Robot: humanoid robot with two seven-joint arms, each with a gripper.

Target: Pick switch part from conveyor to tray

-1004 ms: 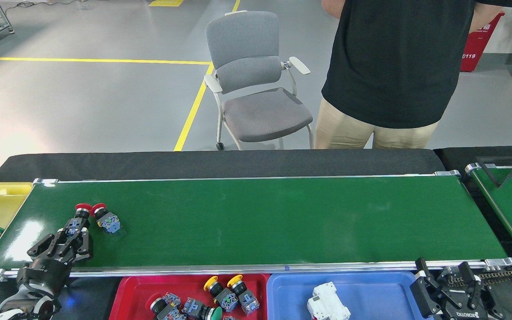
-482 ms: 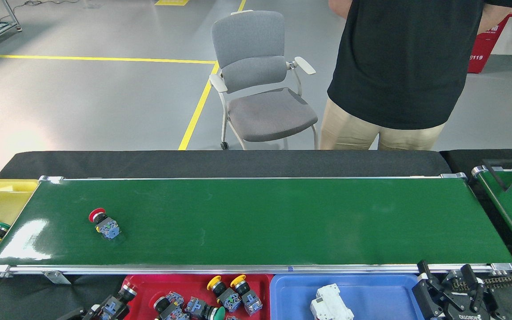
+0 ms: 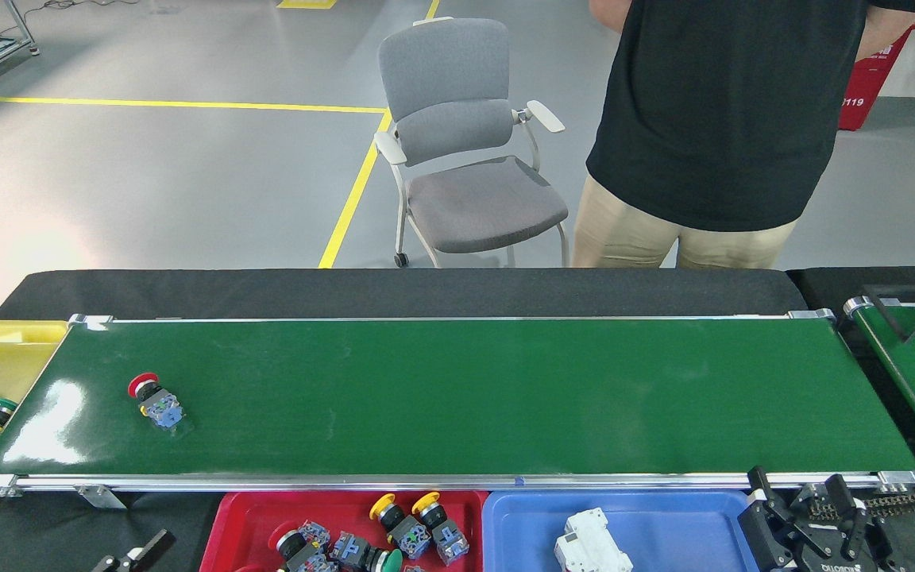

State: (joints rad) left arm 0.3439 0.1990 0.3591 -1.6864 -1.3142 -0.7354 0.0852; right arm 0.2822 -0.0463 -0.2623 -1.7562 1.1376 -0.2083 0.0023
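Head view. The conveyor (image 3: 457,397) runs across the frame, its glossy green belt bare except for one red-capped switch part (image 3: 154,401) lying on its side near the left end, closer to the near rail than to the far one. Just below the near rail sit the red tray (image 3: 247,516), which holds several switch parts with yellow, red and green caps, and beside it a blue tray (image 3: 664,524) with a white block in it. A yellow tray (image 3: 5,349) with further parts lies off the belt's left end. Only the tip of the left gripper (image 3: 136,554) shows at the bottom edge, beside the red tray; it appears empty, though whether its jaws are parted cannot be told. The right gripper (image 3: 811,528) rests at the near right corner with its fingers spread and nothing between them. A person stands behind the far rail. Risk: if the belt is moving, the lone part could go off the left end into the yellow tray before the left gripper reaches it; a grasp on the rounded cap might also slip.
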